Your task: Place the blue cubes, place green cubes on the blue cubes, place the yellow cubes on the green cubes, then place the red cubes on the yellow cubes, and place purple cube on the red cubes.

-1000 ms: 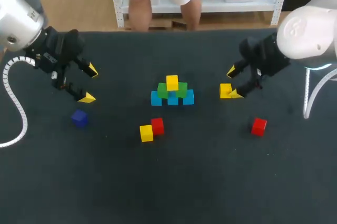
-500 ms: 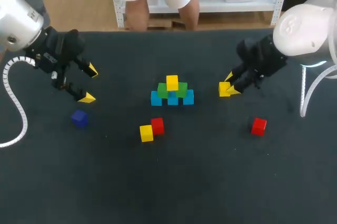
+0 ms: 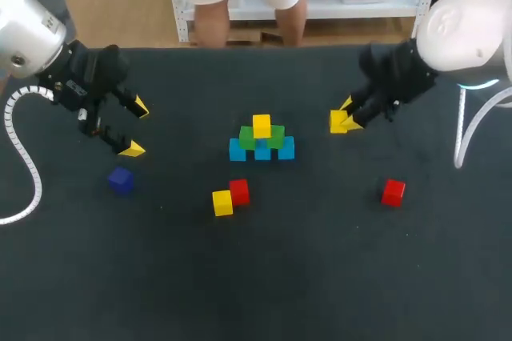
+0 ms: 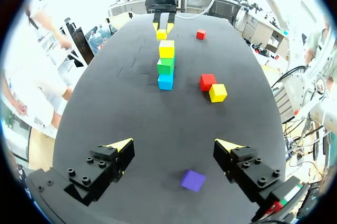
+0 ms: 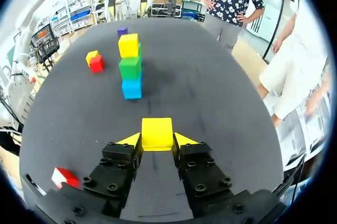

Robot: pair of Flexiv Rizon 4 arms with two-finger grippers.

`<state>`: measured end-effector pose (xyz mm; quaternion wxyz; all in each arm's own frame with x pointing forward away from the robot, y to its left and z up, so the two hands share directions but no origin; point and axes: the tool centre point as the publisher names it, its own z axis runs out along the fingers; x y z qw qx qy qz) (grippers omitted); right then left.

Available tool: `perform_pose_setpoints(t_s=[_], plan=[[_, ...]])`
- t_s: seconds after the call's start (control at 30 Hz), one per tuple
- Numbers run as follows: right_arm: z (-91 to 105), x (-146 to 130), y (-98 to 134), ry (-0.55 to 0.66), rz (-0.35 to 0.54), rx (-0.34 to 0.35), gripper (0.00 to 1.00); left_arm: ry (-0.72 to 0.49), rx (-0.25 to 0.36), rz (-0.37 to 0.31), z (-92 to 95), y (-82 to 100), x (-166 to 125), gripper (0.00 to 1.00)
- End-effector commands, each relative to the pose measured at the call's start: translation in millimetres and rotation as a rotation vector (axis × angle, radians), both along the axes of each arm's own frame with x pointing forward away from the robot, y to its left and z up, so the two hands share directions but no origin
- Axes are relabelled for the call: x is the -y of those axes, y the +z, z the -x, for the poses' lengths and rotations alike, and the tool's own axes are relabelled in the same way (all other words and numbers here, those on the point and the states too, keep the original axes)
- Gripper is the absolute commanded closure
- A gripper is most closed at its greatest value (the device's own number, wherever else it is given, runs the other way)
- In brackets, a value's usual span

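A pyramid stands mid-table: blue cubes (image 3: 262, 150) below, green cubes (image 3: 262, 138) on them, one yellow cube (image 3: 262, 125) on top. My right gripper (image 3: 345, 117) is shut on another yellow cube (image 3: 338, 122) (image 5: 157, 133), right of the pyramid and just off the table. A loose yellow cube (image 3: 222, 202) touches a red cube (image 3: 239, 191) in front of the pyramid. A second red cube (image 3: 393, 192) lies at the right. The purple cube (image 3: 121, 180) (image 4: 192, 180) rests at the left, below my open, empty left gripper (image 3: 136, 127) (image 4: 175, 148).
In the right wrist view the pyramid (image 5: 130, 66) stands straight ahead of the held cube, with bare dark table (image 5: 210, 87) between them. The second red cube (image 5: 65, 177) lies in front of the right gripper. White cable loops hang from both arms at the table's sides.
My right gripper has closed on the yellow cube and raised it, shifting slightly toward the far side. The left arm has stayed still.
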<state>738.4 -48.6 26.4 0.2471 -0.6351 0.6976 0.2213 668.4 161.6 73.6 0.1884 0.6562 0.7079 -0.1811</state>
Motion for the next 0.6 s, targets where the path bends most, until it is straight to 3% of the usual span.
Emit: perform_pose_setpoints(t_s=[0.03,0.6], plan=[[8.9,-5,20,-0.016,-0.003,0.009,1.0,-0.002,0.004,0.005,1.0,-1.0,-1,0.0],[16.9,-53,46,0.055,-0.018,-0.004,1.0,-0.002,0.004,0.005,1.0,-1.0,-1,0.0]])
